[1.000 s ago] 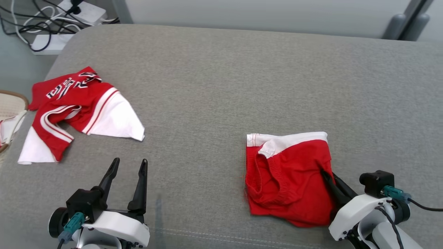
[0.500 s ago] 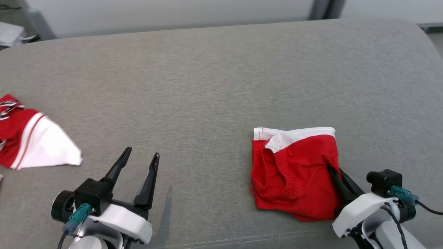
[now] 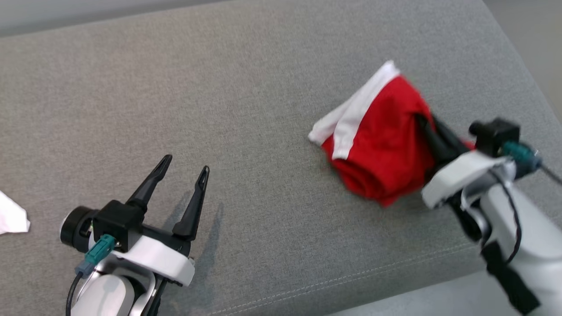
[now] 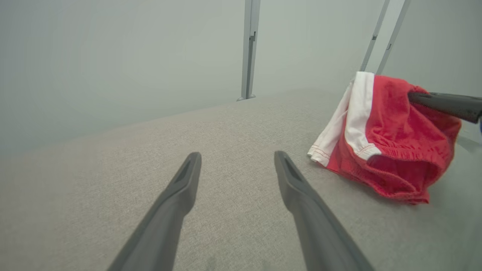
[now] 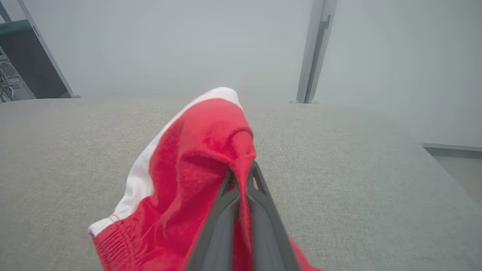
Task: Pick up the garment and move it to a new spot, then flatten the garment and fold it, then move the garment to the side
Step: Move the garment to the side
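Here, nearest the robot, a stitched seam point(image 3: 333, 281) runs along the front edge of a grey fabric cushion point(image 3: 263, 109), with pale floor point(image 3: 395, 305) below it at the lower right. The weave stretches back to a plain pale wall point(image 4: 113, 56), where slim metal posts point(image 4: 248, 49) stand; the right wrist view catches a dark cabinet point(image 5: 26, 56) off to one side.

Since a second ago the head camera has swung right, so of the other red and white top only a white corner point(image 3: 11, 217) shows at the left edge. The garment point(image 3: 382, 140), red shorts with a white band, lay flat and folded then; now it is pulled up into a bunch towards the cushion's right end, its lower folds seemingly brushing the fabric.

The left gripper point(image 3: 186, 163) hovers over bare cushion with its fingers spread wide and nothing between them. The right gripper point(image 5: 241, 171) is pinched tight on a red fold of the garment, which hangs from its tips
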Robot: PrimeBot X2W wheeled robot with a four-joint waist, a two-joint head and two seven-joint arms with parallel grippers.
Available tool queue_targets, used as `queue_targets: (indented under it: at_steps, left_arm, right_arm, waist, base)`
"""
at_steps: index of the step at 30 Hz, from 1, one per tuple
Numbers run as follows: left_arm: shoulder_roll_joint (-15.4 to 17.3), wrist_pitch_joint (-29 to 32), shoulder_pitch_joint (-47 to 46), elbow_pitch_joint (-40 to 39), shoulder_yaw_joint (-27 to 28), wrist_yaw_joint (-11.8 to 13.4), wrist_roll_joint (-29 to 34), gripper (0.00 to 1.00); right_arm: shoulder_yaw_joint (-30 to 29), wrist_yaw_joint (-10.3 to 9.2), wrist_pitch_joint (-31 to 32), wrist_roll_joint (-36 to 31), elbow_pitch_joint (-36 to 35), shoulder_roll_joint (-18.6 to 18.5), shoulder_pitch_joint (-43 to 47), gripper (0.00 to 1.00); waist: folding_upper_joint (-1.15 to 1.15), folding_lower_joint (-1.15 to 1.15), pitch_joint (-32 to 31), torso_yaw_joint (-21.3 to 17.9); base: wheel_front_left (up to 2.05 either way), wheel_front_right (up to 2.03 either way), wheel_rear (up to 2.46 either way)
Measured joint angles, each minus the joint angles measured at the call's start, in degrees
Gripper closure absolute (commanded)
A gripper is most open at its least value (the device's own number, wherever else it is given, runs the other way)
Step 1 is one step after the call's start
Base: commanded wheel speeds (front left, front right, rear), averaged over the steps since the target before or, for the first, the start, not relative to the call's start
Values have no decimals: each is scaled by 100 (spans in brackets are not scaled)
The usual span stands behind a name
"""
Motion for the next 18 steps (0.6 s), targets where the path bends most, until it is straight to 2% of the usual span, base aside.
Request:
queue_targets:
  at_steps: [3,6,11,18]
  left_arm:
    - [8,48,-243,-116,-68,-38,87,0]
    - [9,56,-453,-172,-147,-100,105,0]
    - [3,90,-768,-245,-290,-250,254,0]
    - [15,159,-1116,-336,-424,-356,368,0]
  right_arm:
    - [78,1,-5,3,435,-223,-858,100]
    - [63,1,-5,22,926,-441,-1299,100]
    - [-120,1,-5,80,1753,-824,-1705,100]
    - [-699,1,-5,135,2414,-1073,-2083,100]
  waist:
    - [0,0,279,-28]
    - [0,0,499,11]
    - [0,0,857,161]
    - [0,0,1339,300]
  base:
    - [0,0,0]
    - [0,0,0]
    - [0,0,0]
    - [0,0,0]
